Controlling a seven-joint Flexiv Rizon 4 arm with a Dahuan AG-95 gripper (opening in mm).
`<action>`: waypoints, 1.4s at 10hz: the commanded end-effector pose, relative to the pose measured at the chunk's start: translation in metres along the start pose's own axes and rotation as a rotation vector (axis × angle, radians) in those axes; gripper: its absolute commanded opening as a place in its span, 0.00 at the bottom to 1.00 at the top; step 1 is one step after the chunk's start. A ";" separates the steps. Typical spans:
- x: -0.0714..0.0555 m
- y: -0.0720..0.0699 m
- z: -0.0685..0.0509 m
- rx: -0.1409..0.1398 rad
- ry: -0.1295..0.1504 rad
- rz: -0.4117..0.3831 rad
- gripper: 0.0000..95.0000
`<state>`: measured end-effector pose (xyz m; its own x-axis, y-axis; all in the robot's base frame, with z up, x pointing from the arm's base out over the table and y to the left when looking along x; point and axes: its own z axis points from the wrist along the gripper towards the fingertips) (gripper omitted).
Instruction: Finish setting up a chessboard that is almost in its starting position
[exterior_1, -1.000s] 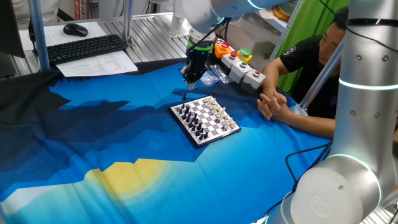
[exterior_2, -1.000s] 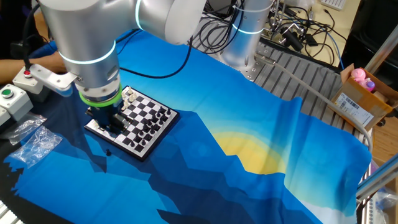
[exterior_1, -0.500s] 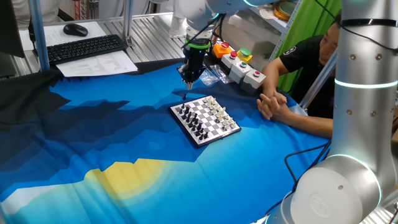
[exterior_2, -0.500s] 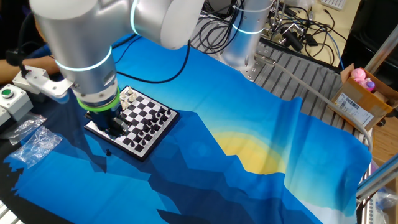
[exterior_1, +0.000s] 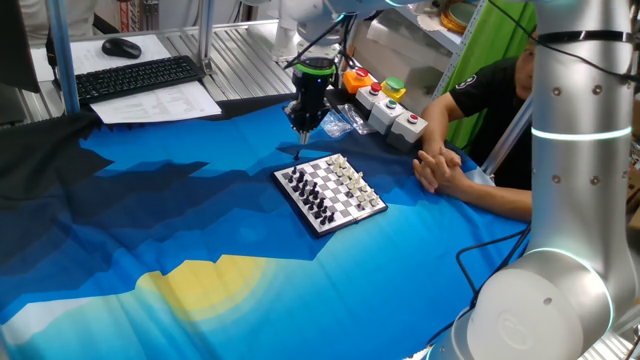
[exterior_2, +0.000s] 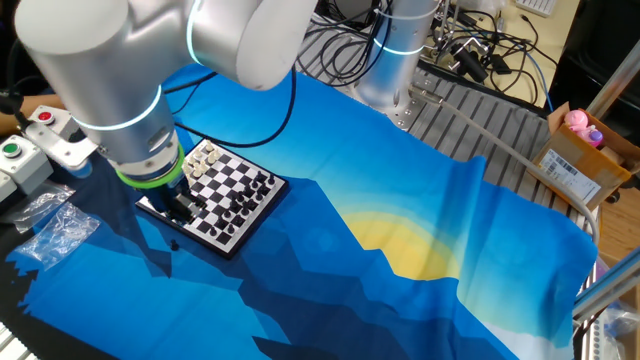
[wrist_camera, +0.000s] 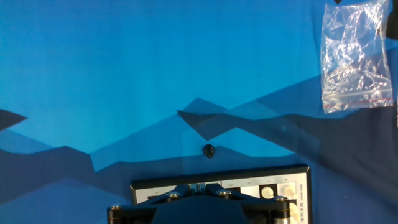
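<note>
The chessboard (exterior_1: 330, 193) lies on the blue cloth with tiny black and white pieces in rows; it also shows in the other fixed view (exterior_2: 218, 192) and at the bottom of the hand view (wrist_camera: 273, 185). One small black piece (wrist_camera: 209, 150) lies on the cloth just off the board's far edge, and shows as a dark speck in one fixed view (exterior_1: 297, 154). My gripper (exterior_1: 303, 126) hangs above that edge of the board, a little above the loose piece. Its fingers (wrist_camera: 186, 188) stand close together with nothing seen between them. In the other fixed view the gripper (exterior_2: 181, 207) covers part of the board's left side.
A clear plastic bag (wrist_camera: 356, 59) lies on the cloth beyond the board. A button box (exterior_1: 385, 105) stands behind it. A person's hands (exterior_1: 440, 165) rest on the cloth right of the board. A keyboard (exterior_1: 135, 76) and papers lie at the back left.
The gripper has drifted slightly sideways at the same height, and the arm above it has swung over. The board and the loose black piece have not moved.
</note>
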<state>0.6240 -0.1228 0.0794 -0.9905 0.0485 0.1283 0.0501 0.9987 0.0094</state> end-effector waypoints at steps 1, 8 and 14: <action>0.000 0.000 0.000 0.004 -0.013 -0.055 0.00; 0.000 0.000 0.000 0.008 -0.031 -0.035 0.20; -0.041 -0.001 0.013 0.029 -0.028 -0.089 0.20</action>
<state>0.6641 -0.1271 0.0580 -0.9934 -0.0440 0.1058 -0.0450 0.9990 -0.0071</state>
